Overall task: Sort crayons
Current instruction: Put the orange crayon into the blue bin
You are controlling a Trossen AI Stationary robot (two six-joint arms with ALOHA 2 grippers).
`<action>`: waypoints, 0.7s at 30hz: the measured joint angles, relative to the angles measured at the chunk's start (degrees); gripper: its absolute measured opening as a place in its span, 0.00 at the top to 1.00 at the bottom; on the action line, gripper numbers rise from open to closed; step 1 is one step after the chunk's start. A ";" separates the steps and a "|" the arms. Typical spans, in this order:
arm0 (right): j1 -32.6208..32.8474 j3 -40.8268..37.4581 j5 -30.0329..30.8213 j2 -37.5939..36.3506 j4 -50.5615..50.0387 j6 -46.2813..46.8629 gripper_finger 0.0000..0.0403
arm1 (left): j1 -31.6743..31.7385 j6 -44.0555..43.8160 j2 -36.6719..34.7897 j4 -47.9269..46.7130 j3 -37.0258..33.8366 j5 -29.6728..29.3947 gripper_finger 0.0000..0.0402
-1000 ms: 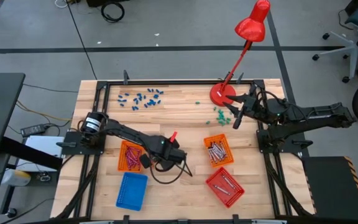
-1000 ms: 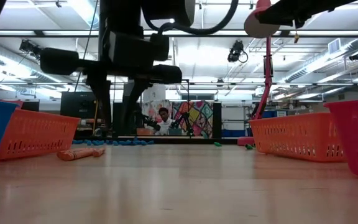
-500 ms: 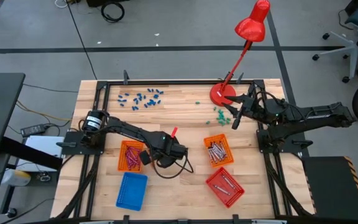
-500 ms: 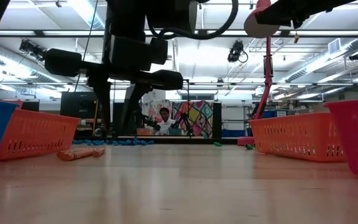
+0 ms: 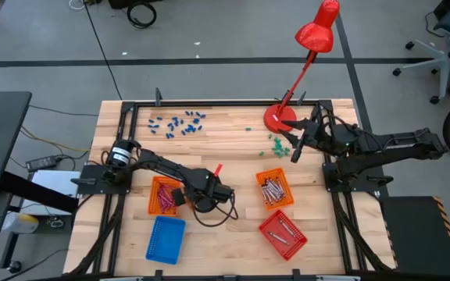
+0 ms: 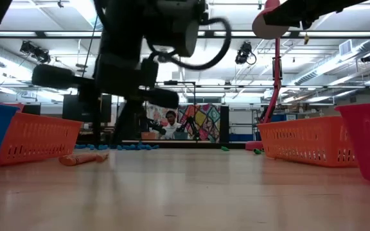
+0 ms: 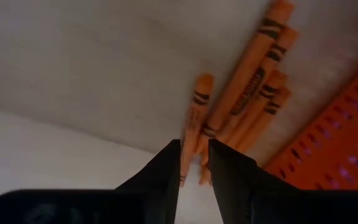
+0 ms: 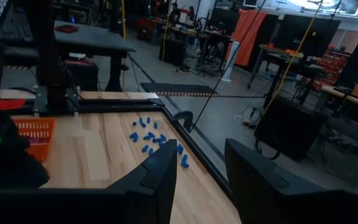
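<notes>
Reaching down beside the orange mesh basket [image 5: 164,195] on the table's left side, the left gripper [image 7: 194,163] has its two dark fingers [image 7: 160,177] still closing over the lower end of one orange paper-wrapped crayon [image 7: 192,121]. That crayon lies on the pale wooden tabletop [image 5: 233,144], at the edge of a small cluster of orange crayons [image 7: 247,106] that rest together just beside the basket's wall [image 7: 334,149]. In the low view a couple of these orange sticks [image 6: 81,158] lie on the wood in front of the same basket. Inside that basket lie thin magenta-pink crayons [image 5: 163,197]. A second orange mesh basket [image 5: 275,189] right of centre holds grey-silver crayons [image 5: 271,190], and a red mesh basket [image 5: 282,233] nearer the front edge holds more thin sticks. A blue mesh basket [image 5: 166,239] sits in front of the left orange one. The right gripper [image 8: 194,163] waits with fingers apart and nothing between them, near the round red base of a desk lamp [image 5: 279,119]. Small blue pieces [image 5: 176,122] and green pieces [image 5: 276,143] lie scattered along the far side.
</notes>
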 joint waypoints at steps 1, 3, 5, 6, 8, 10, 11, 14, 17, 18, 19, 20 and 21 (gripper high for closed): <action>0.00 -0.01 0.00 0.02 -0.06 -0.03 0.65 | -0.14 0.00 0.00 0.64 -0.56 0.01 0.78; -0.01 0.00 0.00 0.13 0.37 -0.12 0.65 | -0.23 -0.03 0.02 0.78 -1.38 -0.03 0.80; -0.01 0.00 0.00 0.23 0.29 -0.15 0.65 | -0.25 -0.22 0.02 0.91 -1.92 -0.05 0.81; 0.00 0.00 0.01 0.24 0.31 -0.15 0.65 | -0.25 -0.35 0.00 1.05 -2.16 -0.16 0.82; -0.01 0.00 0.01 0.24 0.44 -0.15 0.65 | -0.25 -0.40 -0.09 1.19 -2.45 -0.20 0.83; 0.00 0.00 0.01 0.24 0.44 -0.15 0.65 | -0.25 -0.44 -0.09 1.70 -2.46 -0.31 0.84; 0.00 0.00 0.01 0.24 0.44 -0.15 0.65 | -0.25 -0.44 -0.09 2.39 -2.47 -0.65 0.85; -0.02 0.00 0.00 0.24 0.44 -0.15 0.65 | -0.25 -0.44 -0.02 5.22 -2.53 -1.75 0.86; 0.00 0.00 0.00 0.24 0.44 -0.15 0.65 | -0.18 -0.43 -0.02 5.79 -2.55 -1.92 0.87; -0.01 0.00 0.00 0.24 0.45 -0.15 0.65 | -0.16 -0.44 -0.02 6.12 -2.55 -1.96 0.87; -0.01 0.00 0.00 0.24 0.46 -0.15 0.65 | -0.16 -0.44 -0.02 6.50 -2.55 -2.22 0.87; -0.01 0.00 0.00 0.24 0.44 -0.15 0.65 | -0.16 -0.44 -0.02 6.94 -2.55 -2.81 0.87; -0.02 0.00 0.00 0.24 0.45 -0.15 0.65 | -0.16 -0.44 -0.02 7.29 -2.55 -3.58 0.87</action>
